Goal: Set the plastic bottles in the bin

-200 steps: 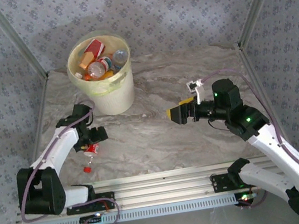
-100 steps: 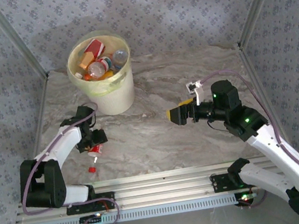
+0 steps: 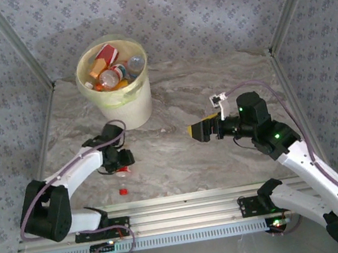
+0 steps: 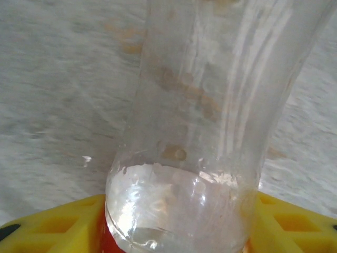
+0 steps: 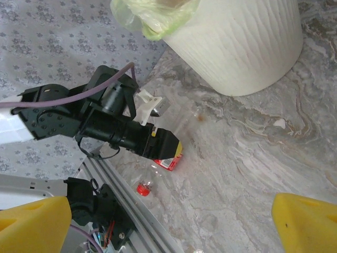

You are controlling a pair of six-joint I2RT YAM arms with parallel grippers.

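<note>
A marbled grey desk [image 3: 181, 163] is enclosed by patterned cloth walls [image 3: 202, 7]. The green-lined bin [image 3: 131, 110] is packed with plastic bottles [image 3: 110, 76]. In front of the bin, 1 clear bottle [image 4: 205, 105] is clamped by the left gripper [image 3: 122, 167]. To the bin's right, the jaws of the right gripper [image 3: 196, 130] are spread wide.

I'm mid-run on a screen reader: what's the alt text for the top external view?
The left arm's tool grips a clear plastic bottle with a red label and red cap at the front left of the marble-patterned table. Behind it stands the round cream-yellow plastic bin, already holding several bottles. The right arm's tool hovers open over the table's right half.
</note>
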